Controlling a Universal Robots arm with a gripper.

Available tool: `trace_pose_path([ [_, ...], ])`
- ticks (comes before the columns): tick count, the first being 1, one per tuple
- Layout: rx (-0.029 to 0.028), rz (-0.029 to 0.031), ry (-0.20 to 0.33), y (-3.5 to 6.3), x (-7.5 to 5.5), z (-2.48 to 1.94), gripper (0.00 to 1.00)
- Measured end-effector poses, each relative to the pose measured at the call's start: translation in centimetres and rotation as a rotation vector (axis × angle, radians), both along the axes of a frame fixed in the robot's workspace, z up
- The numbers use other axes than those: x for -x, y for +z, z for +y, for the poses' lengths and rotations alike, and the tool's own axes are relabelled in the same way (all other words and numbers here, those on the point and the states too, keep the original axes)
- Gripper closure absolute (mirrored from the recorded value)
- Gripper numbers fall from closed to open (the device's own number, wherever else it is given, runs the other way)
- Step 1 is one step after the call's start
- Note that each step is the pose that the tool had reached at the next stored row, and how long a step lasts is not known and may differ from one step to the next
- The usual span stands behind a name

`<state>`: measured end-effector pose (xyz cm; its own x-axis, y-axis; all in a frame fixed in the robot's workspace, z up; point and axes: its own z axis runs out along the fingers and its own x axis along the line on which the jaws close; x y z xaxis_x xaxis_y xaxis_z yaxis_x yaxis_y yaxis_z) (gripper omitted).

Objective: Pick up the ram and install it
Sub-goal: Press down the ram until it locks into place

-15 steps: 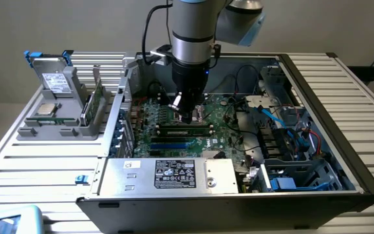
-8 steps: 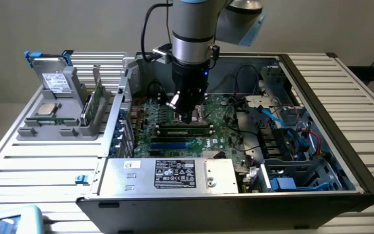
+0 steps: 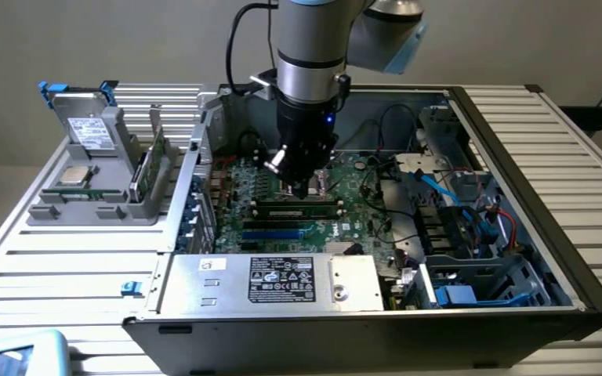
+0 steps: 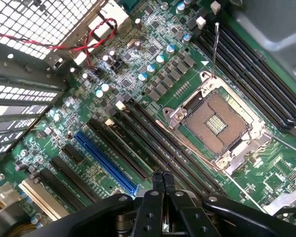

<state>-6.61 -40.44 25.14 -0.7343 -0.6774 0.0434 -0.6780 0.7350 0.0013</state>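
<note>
Slatted metal table (image 3: 60,266) carries an open computer case (image 3: 531,196). Gripper (image 3: 303,188), fingers clenched with nothing between them, hangs over the motherboard (image 4: 153,64). Ram (image 3: 299,209) lies seated in its slot, at the gripper's 6 o'clock.

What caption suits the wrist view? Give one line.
Shut tool poised above motherboard memory slots, beside the empty processor socket.

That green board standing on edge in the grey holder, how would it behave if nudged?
The green board looks thin and flat, so probably stiff and light. Standing on edge in the grey holder, it might tip if pushed sideways. Being a bare circuit board, it is likely fragile.
</note>
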Motion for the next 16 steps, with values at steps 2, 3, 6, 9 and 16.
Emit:
trace_pose_path([
  [2, 0.0000, 0.0000, -0.027, 0.00, 0.00, 0.00, 0.89],
  [3, 0.0000, 0.0000, -0.040, 0.00, 0.00, 0.00, 0.89],
  [6, 0.0001, 0.0000, -0.082, 0.00, 0.00, 0.00, 0.89],
  [9, 0.0000, 0.0000, -0.123, 0.00, 0.00, 0.00, 0.89],
  [16, 0.0000, 0.0000, -0.219, 0.00, 0.00, 0.00, 0.89],
])
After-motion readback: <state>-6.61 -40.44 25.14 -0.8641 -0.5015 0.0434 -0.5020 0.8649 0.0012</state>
